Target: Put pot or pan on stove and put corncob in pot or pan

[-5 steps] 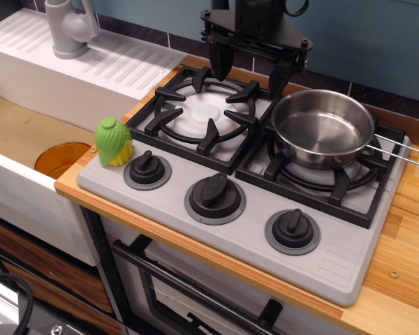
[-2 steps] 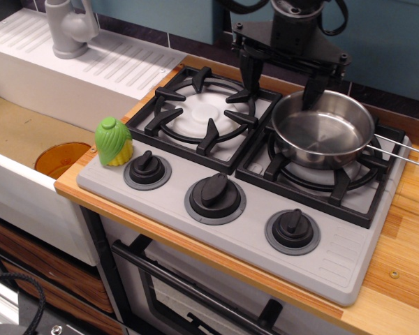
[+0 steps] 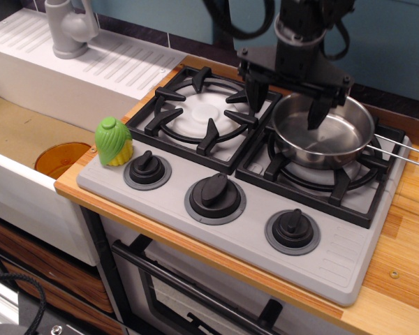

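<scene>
Counter [image 3: 405,230]: a light wooden top that carried the stove, bare wood showing at the near right.
Stove [image 3: 244,230]: the light grey toy cooktop lay flat, with three black knobs along its near edge.
Corncob [image 3: 114,142]: the small green-husked plastic corn with yellow kernels stood at the stove's near left corner, just beside the left knob, well apart from the pan.
Pan [image 3: 335,136]: the small shiny round steel pan sat on the far right burner, wire handle pointing right.
Pincer [image 3: 286,105]: it hung spread wide and empty, one finger outside the pan's left rim, the other inside.
Doing it well: judged, the pan was not yet held; keep the fingers astride the rim, and grip across it before moving the pan.
</scene>
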`<action>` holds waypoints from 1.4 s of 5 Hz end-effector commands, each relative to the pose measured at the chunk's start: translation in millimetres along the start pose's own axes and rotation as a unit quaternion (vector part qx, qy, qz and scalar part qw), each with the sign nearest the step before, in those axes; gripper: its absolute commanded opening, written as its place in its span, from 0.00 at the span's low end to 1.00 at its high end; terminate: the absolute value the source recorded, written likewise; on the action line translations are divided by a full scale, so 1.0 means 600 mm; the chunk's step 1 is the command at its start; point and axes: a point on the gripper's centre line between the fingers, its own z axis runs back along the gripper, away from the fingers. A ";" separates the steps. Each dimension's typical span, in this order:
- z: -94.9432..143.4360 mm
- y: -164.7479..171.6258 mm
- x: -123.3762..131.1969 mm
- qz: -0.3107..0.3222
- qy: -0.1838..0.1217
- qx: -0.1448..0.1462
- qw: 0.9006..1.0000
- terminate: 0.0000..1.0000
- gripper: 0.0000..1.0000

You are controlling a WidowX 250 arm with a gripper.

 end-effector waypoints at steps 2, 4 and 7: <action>-0.039 0.032 -0.005 -0.002 -0.060 -0.035 0.998 0.00 1.00; -0.044 0.045 -0.001 0.004 -0.062 -0.054 0.997 0.00 0.00; -0.027 0.050 -0.001 -0.010 -0.058 -0.058 0.997 0.00 0.00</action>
